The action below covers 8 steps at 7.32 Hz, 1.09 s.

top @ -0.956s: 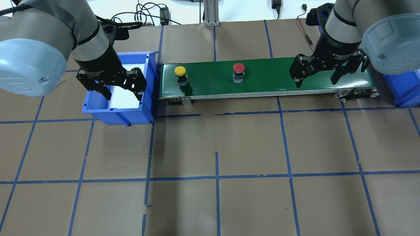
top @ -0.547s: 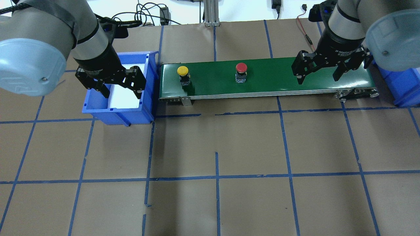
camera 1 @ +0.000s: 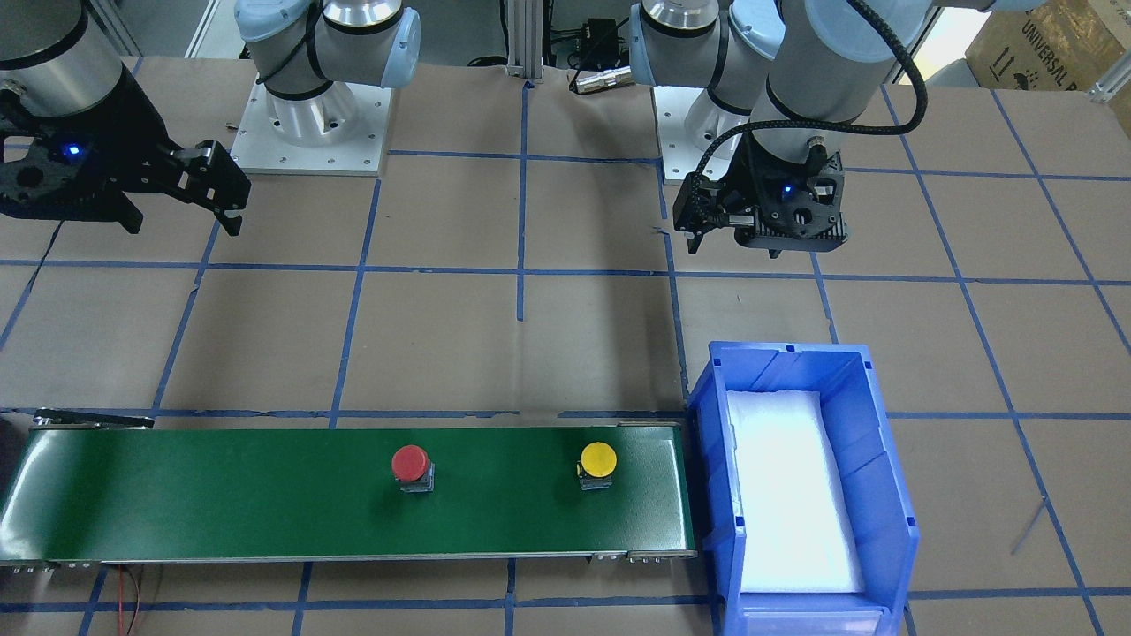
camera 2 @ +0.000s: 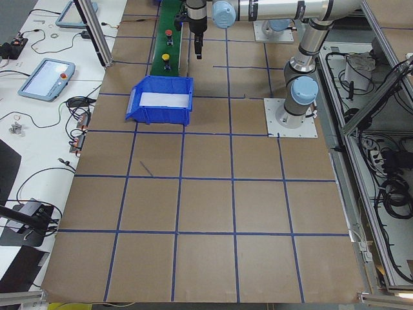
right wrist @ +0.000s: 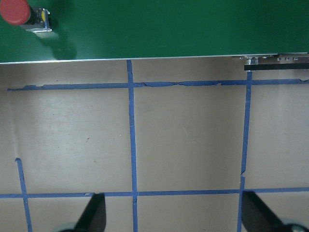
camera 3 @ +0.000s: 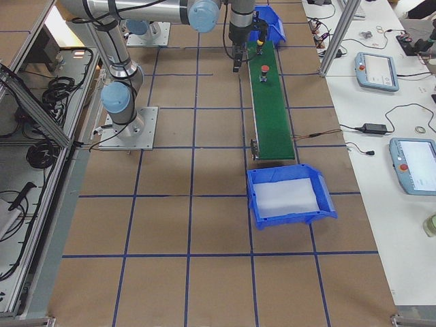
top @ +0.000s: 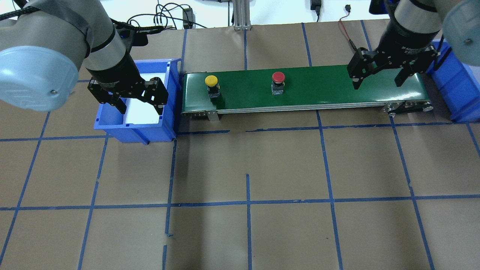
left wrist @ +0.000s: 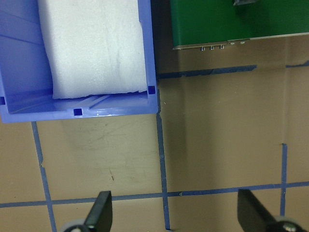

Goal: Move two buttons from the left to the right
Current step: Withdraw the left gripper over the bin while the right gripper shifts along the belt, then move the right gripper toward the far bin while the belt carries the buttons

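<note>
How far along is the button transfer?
Done: the yellow button and red button are out of the left bin, upright on the belt. In hand: nothing; the left hand is open near the left bin, the right hand open near the belt's right end. Left: both must reach the right bin.

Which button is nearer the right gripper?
The red-capped button, midway along the green belt; the yellow-capped button sits farther off, by the blue bin under the left gripper.

Yellow btn [top: 211,80], red btn [top: 278,77] upright, apart on belt [top: 318,88].
</note>
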### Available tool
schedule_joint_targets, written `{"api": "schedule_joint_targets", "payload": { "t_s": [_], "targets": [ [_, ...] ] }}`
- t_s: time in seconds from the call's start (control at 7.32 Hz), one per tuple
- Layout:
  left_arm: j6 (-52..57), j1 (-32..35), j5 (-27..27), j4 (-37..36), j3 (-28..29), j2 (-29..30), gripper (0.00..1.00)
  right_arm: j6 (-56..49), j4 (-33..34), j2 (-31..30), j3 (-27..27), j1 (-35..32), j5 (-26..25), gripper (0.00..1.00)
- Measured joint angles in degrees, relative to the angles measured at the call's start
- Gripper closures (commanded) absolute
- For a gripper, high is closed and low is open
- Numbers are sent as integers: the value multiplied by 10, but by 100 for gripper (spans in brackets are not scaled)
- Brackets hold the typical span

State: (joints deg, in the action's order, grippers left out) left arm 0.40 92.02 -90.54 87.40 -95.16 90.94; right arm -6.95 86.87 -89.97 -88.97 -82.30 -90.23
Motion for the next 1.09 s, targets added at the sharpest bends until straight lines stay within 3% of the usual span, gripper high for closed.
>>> {"api": "schedule_joint_targets", "payload": {
  "t_s": [0.82,1.09],
  "targets": [
    [-2,1,3,0,1,1,6,12,-8,2,-1,-101,-21,0],
    [1,0,-1,0,6,1,5,0,2,6,-9,-78,-19,0]
  ]
}}
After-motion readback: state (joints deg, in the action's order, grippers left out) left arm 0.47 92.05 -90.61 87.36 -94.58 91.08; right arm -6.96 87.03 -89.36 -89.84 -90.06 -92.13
